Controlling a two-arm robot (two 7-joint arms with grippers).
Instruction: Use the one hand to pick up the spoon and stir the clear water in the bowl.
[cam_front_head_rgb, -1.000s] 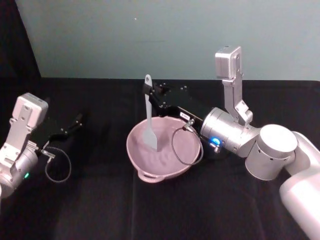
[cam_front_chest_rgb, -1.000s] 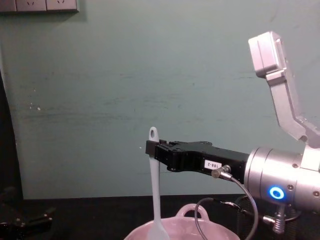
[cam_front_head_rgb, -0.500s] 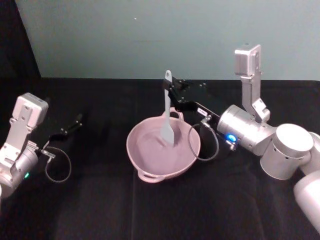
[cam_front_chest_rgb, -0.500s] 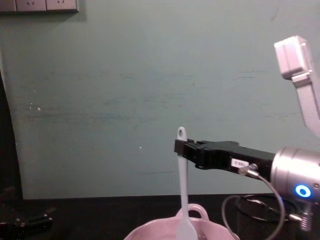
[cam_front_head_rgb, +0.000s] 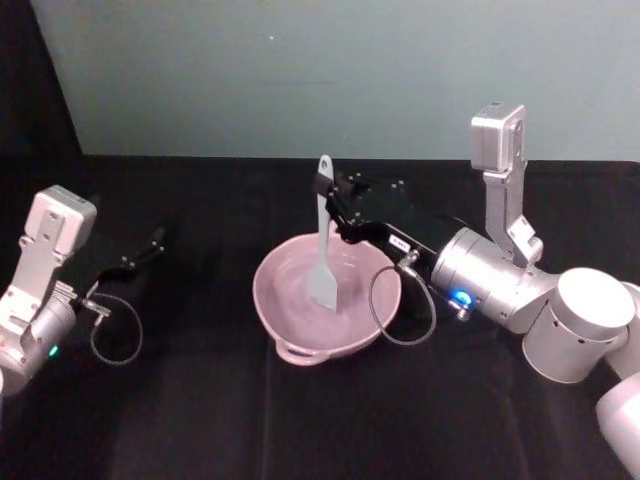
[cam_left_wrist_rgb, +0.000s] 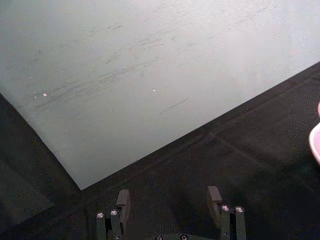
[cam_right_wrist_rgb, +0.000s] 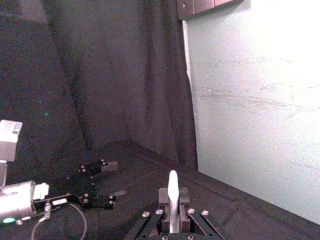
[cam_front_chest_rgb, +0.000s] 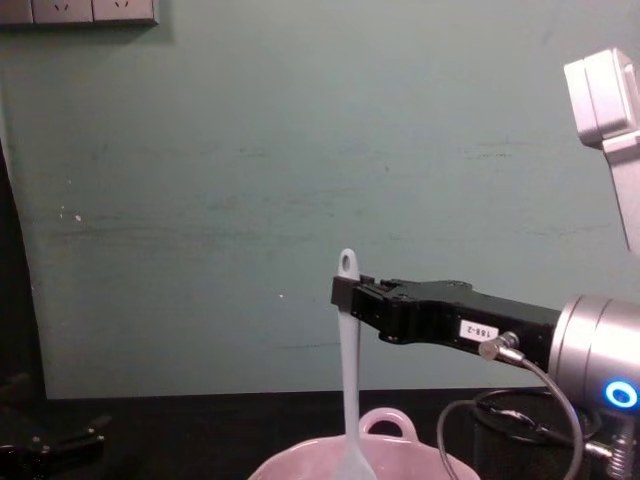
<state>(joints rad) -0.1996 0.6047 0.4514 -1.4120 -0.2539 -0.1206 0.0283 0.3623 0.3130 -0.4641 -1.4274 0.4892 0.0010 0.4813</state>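
Stir is clearly under way. The right end effector (cam_front_head_rgb: 331, 203) is clamped on the upper handle of the spoon (cam_front_head_rgb: 322, 238), which hangs close to upright with the blade dipped into the bowl (cam_front_head_rgb: 262, 300). A second ago the blade was over by the bowl's left side, half a second ago it had swung across to the right and far side, and now it's come back toward the middle. So it's sweeping round through the water, which I can only make out as a faint sheen on the pink. My guess is the job's mostly about keeping that loop going without clipping the rim. The left end effector (cam_front_head_rgb: 141, 252) is parked above the tabletop (cam_front_head_rgb: 200, 400) with fingers spread, well away from the bowl.
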